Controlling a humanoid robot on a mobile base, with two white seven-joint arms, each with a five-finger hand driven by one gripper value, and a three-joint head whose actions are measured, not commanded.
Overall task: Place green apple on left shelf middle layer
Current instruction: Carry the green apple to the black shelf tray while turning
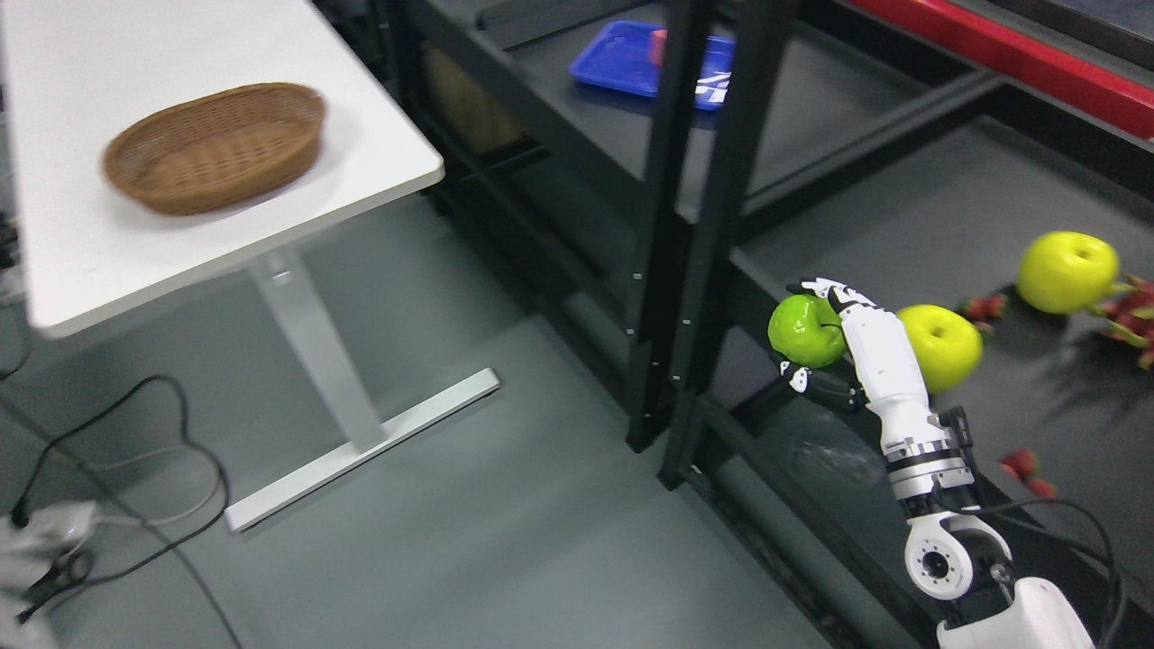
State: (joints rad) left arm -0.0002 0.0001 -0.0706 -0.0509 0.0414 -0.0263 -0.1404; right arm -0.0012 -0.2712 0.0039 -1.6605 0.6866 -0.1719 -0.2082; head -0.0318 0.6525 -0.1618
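Observation:
My right hand (816, 332) comes up from the lower right and is shut on a green apple (801, 331). It holds the apple in the air at the near left edge of the right dark shelf board (947, 207), just right of the black uprights (685, 225). Two yellow-green apples lie on that board, one (945, 347) right behind my hand and one (1067, 270) farther right. The left shelf (559, 81) is the dark board past the uprights, holding a blue tray (631, 59). My left arm is out of view.
A white table (135, 162) at the upper left carries a brown wicker basket (216, 146). Red strawberries (1028, 470) and other red fruit (1131, 315) lie on the right shelf board. Black cables (135, 451) trail over the grey floor at the lower left.

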